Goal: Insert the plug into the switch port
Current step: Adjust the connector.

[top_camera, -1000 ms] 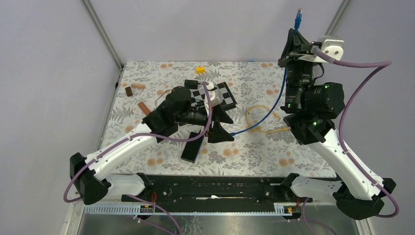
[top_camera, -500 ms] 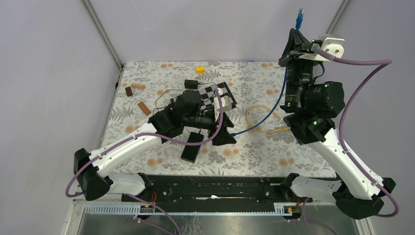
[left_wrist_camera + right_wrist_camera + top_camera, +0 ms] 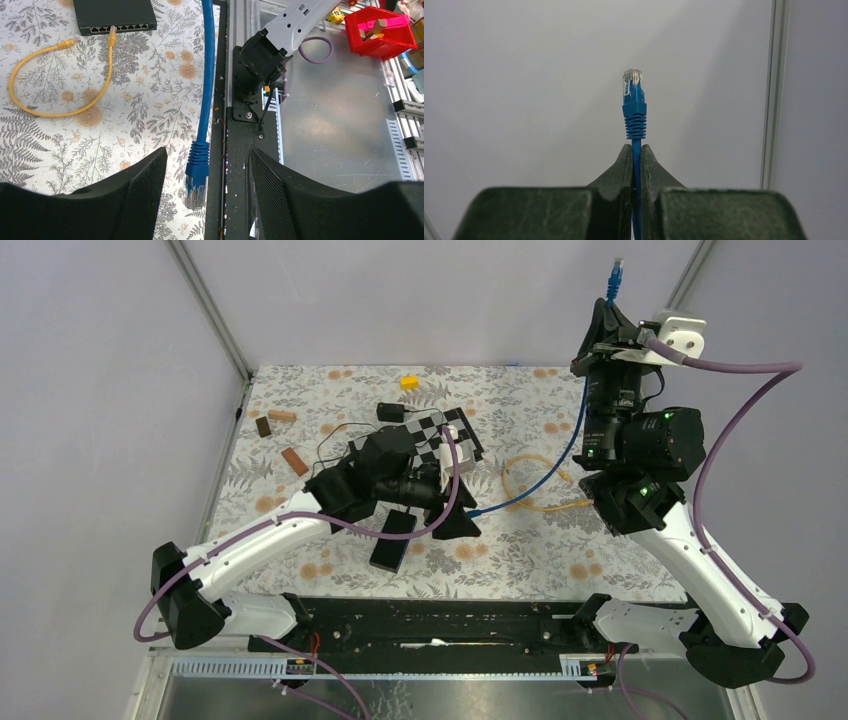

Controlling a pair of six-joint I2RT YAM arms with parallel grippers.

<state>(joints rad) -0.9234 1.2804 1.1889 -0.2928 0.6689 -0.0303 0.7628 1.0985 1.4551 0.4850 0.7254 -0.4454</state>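
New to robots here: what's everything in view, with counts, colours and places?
Cloth: one, white floral, covering the table.
Switch: one, black, on the cloth.
Yellow cable: one, yellow, looped, one end at the switch.
Blue cable: one, blue, one plug raised high, the other in mid-air between the left fingers.
Wooden blocks: three, brown, cloth's far left.
Yellow block: one, yellow, far edge.
Checkered board: one, black and white, centre.
Flat box: one, black, near centre.
Small box: one, black, left of the board.
Red bin: one, red, beyond the table.
Arms: two, white and black, near edge.
Left pincer: one, black, open around the lower blue plug.
Right pincer: one, black, shut on the blue cable.
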